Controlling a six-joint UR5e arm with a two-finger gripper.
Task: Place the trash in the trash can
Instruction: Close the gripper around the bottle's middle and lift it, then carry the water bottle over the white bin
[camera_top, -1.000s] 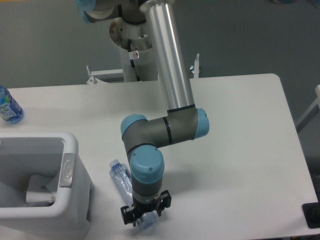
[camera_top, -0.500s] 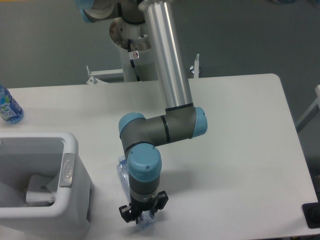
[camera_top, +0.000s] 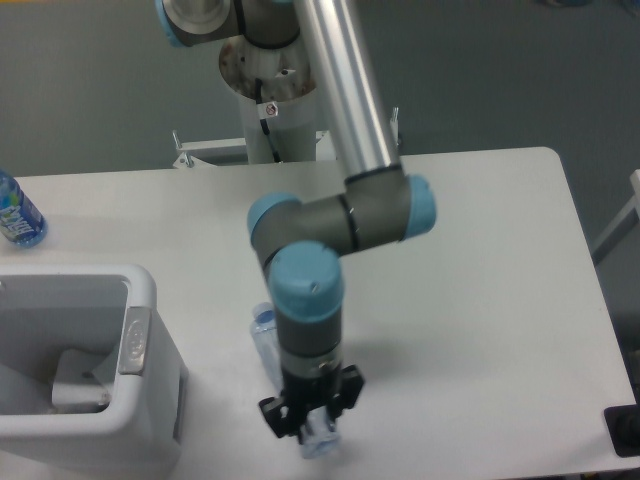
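Note:
The trash I can see is a long clear plastic bottle (camera_top: 266, 340), slanting from beside the arm's wrist down to the table's front edge. My gripper (camera_top: 311, 420) points down at a slight tilt and is shut on the bottle's lower end, whose tip pokes out below the black fingers (camera_top: 273, 415). The arm's wrist hides the middle of the bottle. The white trash can (camera_top: 140, 292) stands at the left front, a grey plate (camera_top: 134, 340) on its rim, about a hand's width left of the bottle. A pale shape lies inside it; I cannot tell what it is.
A bluish bottle with a white-green label (camera_top: 16, 214) stands at the far left edge of the table. A black object (camera_top: 624, 430) sits at the front right corner. The arm's base column (camera_top: 278, 120) rises behind the table's back edge.
The gripper closed on the bottle's lower end. Arm and bottle have since shifted to the right and look larger, closer to the camera.

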